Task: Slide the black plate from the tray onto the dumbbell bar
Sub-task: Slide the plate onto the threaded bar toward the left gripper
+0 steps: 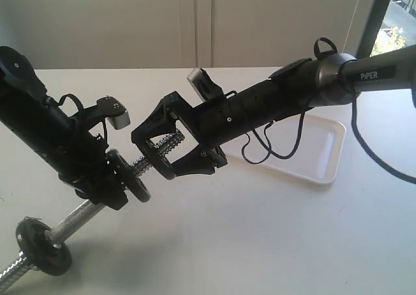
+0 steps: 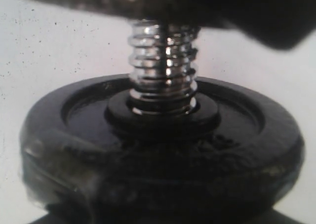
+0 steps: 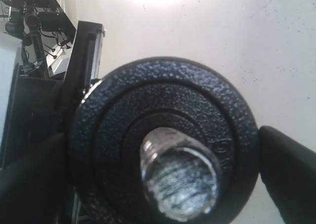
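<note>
A white table (image 1: 260,230) stands by a plain wall, and the tray (image 1: 322,158) on it looks empty (an arm hides part of it). The plate (image 1: 133,178) is part-way on the bar (image 1: 75,218), short of the left gripper (image 1: 107,181), which grips the tilted bar, while the right gripper (image 1: 151,153) has its fingers wide, holding the plate between them. Nothing locks the plate on, so I think it could slide off once let go if the bar tips the other way, or a finger could bump the thread.

Light: I see daylight from the window (image 1: 398,19).
Glare: table (image 3: 237,41) blown white, right wrist view.
Blur: left wrist view soft.
</note>
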Robot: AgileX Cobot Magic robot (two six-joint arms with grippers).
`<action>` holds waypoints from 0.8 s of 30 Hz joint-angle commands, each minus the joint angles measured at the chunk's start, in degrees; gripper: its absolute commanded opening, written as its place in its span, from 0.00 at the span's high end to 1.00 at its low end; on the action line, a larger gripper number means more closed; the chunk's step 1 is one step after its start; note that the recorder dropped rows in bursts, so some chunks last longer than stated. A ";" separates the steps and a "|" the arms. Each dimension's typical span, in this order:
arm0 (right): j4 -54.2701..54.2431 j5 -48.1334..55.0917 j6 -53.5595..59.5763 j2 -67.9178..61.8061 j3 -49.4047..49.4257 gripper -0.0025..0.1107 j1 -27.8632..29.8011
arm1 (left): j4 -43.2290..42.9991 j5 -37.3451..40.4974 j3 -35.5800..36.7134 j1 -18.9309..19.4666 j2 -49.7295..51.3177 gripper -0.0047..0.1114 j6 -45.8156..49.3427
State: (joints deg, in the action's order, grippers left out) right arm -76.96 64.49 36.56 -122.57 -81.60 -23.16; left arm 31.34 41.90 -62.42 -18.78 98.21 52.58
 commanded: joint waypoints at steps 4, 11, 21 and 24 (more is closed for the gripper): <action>-3.78 5.47 0.76 1.06 -0.32 0.98 -1.34 | 5.78 1.28 -1.00 -0.21 -2.32 0.96 -1.23; -3.78 5.47 2.21 1.06 -0.32 0.98 -2.56 | 5.77 1.18 -1.00 -0.21 -2.32 0.96 -1.23; -3.78 5.47 2.21 1.06 -0.32 0.98 -3.15 | 5.77 1.18 -1.00 -0.21 -2.32 0.96 -1.23; -3.78 5.47 2.21 1.06 -0.32 0.98 -3.32 | 5.77 1.18 -1.00 -0.21 -2.32 0.96 -1.23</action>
State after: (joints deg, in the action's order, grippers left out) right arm -76.85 63.56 37.79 -123.00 -81.60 -25.81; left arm 31.34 42.22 -62.42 -18.78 98.19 52.70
